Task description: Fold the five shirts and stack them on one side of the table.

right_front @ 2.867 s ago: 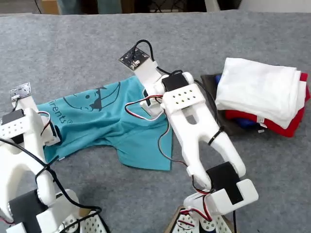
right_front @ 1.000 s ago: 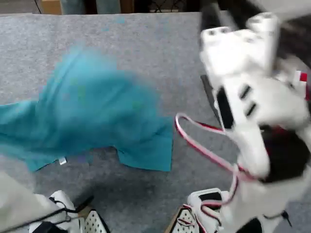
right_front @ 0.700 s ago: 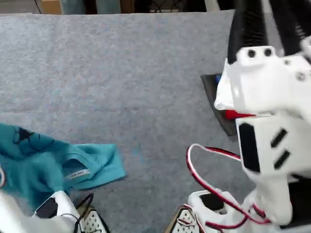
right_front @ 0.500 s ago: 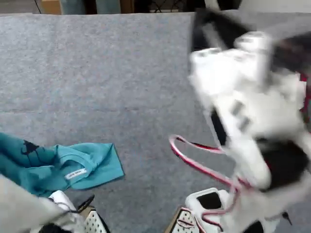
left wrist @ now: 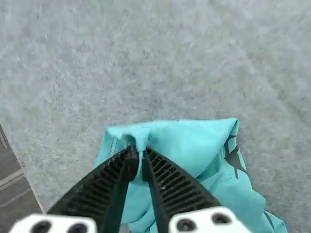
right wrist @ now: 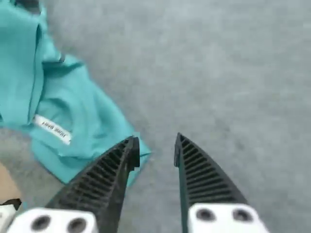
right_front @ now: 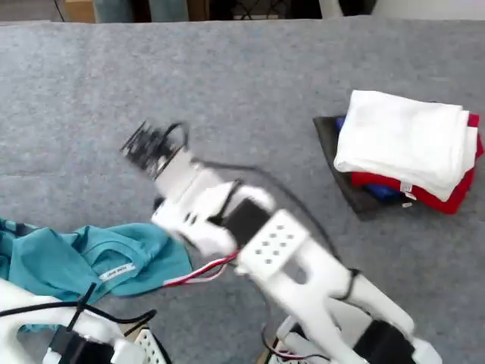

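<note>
Starting nearest the arms: found the teal shirt bunched at the near left edge of the table, collar label upward. Noted the left gripper pinched tight on a raised fold of it. Noted the right gripper spread and empty, just above the shirt's collar edge. Judged the cloth light, limp and apt to slump; advised gripping at shoulder seams or hem corners, not mid-panel. Recorded, farther right, the stack of folded shirts, white uppermost.
</note>
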